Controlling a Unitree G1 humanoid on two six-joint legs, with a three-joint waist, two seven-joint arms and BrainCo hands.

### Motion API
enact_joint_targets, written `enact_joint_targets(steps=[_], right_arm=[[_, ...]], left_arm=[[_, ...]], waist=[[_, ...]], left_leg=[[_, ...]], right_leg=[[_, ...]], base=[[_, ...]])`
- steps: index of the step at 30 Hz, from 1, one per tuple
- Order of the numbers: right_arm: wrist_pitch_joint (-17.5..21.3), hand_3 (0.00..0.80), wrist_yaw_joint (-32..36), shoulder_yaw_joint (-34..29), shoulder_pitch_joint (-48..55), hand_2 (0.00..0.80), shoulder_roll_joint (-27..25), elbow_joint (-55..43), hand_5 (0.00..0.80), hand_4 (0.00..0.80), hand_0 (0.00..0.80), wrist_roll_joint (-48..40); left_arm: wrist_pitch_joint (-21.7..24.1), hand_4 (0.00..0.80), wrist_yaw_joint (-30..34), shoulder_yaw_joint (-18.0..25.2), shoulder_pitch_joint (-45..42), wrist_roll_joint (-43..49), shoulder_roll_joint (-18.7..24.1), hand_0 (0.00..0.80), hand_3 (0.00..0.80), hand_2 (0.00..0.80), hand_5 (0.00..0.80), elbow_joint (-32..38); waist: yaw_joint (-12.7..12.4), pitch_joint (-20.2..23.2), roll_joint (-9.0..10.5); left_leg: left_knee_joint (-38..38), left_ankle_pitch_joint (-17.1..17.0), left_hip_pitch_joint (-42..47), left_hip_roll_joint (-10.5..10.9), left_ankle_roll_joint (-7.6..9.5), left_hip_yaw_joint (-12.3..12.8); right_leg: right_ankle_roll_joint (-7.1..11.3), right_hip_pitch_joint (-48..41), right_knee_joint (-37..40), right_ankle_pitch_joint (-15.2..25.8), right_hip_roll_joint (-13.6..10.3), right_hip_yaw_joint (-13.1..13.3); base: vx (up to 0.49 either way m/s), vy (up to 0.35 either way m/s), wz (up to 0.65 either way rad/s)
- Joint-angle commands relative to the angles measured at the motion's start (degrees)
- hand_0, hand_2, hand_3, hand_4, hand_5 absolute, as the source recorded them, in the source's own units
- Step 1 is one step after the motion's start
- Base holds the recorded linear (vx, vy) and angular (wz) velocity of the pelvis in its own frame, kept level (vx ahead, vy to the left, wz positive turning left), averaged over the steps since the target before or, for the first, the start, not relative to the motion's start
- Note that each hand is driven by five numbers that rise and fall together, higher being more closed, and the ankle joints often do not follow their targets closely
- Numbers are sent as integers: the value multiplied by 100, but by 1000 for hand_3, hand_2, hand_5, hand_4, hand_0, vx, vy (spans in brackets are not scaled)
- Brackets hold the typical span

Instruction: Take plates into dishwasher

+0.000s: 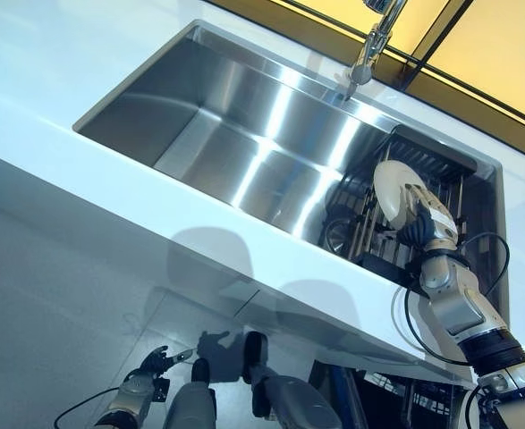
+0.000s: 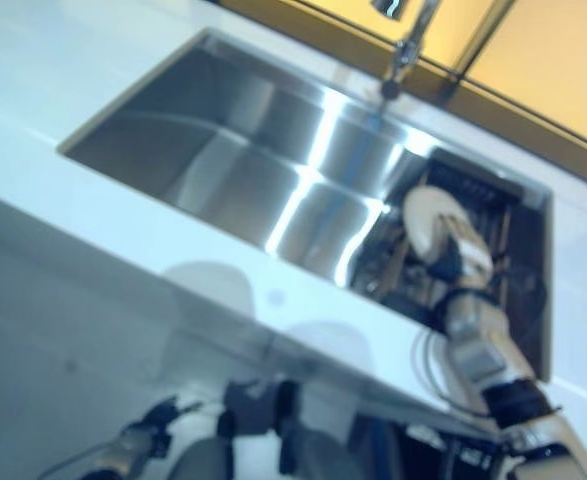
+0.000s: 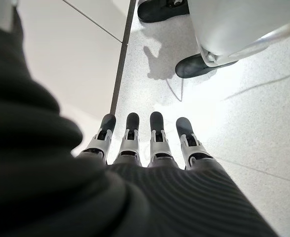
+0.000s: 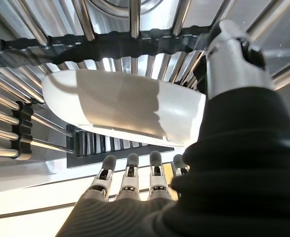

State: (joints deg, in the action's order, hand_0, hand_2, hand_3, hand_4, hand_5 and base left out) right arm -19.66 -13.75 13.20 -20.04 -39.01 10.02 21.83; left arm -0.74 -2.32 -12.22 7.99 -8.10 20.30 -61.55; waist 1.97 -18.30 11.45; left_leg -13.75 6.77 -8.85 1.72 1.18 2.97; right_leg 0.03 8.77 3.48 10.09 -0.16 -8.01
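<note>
A white plate [image 1: 390,185] stands on edge in a dark dish rack [image 1: 441,161] at the right end of a steel sink [image 1: 235,125]. My right hand [image 1: 421,219] reaches into the rack. In the right wrist view the plate [image 4: 120,108] lies between my fingers [image 4: 130,173] and my thumb [image 4: 233,64], which are still open. My left hand [image 1: 150,365] hangs low beside me in front of the counter. It is open and empty, with straight fingers [image 3: 130,133] over the floor.
A white counter [image 1: 110,197] surrounds the sink. A faucet [image 1: 369,54] stands at the sink's far rim, just left of the rack. A round metal drain shows beneath the rack's bars. A dark wire rack [image 1: 396,389] shows under the counter's front edge.
</note>
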Motion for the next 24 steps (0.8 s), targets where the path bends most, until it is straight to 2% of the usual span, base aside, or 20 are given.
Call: enact_joint_targets(steps=[1, 11, 15, 24], right_arm=[[-108, 0, -26, 341, 25, 0, 246, 185, 0, 0, 0, -103], [-282, 0, -492, 415, -119, 0, 558, 655, 0, 0, 0, -334], [-446, 0, -958, 421, -340, 0, 769, 1021, 0, 0, 0, -498], [-682, 0, -1332, 466, -811, 0, 858, 1457, 0, 0, 0, -866]], left_arm=[[59, 0, 9, 104, 99, 110, 59, 0, 0, 0, 0, 127], [49, 0, 3, 11, 85, 114, 52, 0, 0, 0, 0, 135], [52, 0, 22, -48, 98, 122, 51, 0, 0, 0, 0, 142], [-13, 0, 40, -176, 200, 28, 36, 0, 0, 0, 0, 186]], waist=[[-276, -40, -223], [-347, -78, -274], [-414, -113, -344], [-497, -181, -394]], left_leg=[[1380, -12, 446, 179, 576, 181], [1329, 0, 423, 191, 594, 136], [1266, 7, 354, 214, 610, 87], [1176, 19, 253, 229, 607, 25]], right_leg=[[340, -302, -642, -1183, 250, 200], [332, -316, -658, -1194, 211, 162], [315, -301, -676, -1203, 168, 130], [281, -255, -722, -1225, 142, 103]], base=[[0, 0, 0], [0, 0, 0], [0, 0, 0], [1, -5, 8]])
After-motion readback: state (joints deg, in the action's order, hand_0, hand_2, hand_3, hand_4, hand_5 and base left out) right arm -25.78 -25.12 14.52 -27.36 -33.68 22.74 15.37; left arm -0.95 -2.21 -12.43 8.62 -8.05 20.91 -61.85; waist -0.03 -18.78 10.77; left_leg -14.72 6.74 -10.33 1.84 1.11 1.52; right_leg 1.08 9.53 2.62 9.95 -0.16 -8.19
